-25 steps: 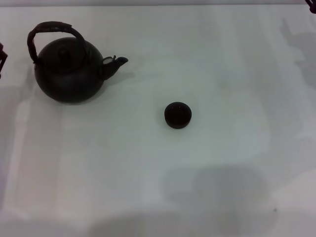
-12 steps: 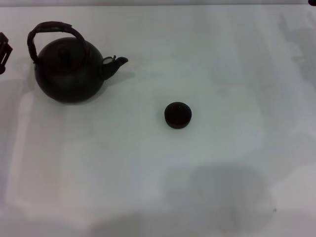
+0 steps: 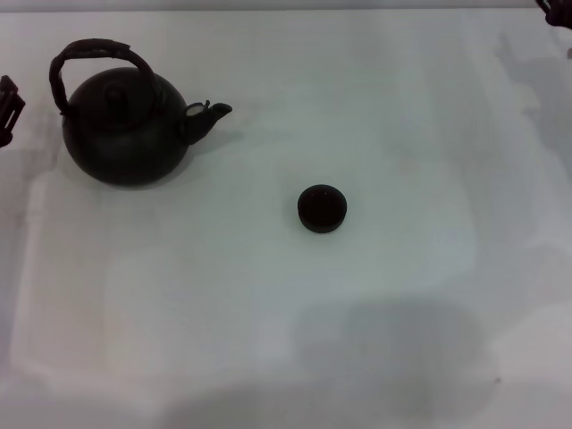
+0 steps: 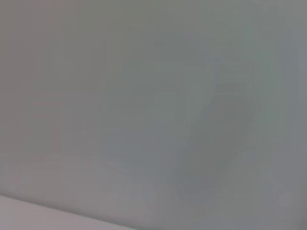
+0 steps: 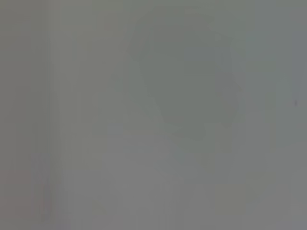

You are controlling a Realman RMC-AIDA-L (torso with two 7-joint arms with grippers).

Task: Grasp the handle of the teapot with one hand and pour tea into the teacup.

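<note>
A round matte-black teapot [image 3: 125, 130] stands upright at the far left of the white table, its stubby spout [image 3: 213, 113] pointing right. Its dark arched handle [image 3: 94, 52] rises over the knobbed lid. The small black teacup [image 3: 322, 208] sits near the table's middle, well apart from the pot. My left gripper [image 3: 7, 109] shows only as a dark tip at the left edge, a short way left of the teapot and not touching it. A sliver of my right gripper [image 3: 554, 9] peeks in at the top right corner. Both wrist views show only bare grey surface.
The white table [image 3: 375, 313] carries soft shadows along its front edge and at the right side. Nothing else stands on it.
My left gripper has edged slightly further into view at the left edge, nearer the teapot. The right gripper's tip has shifted slightly at the top right corner. Teapot and teacup have not moved.
</note>
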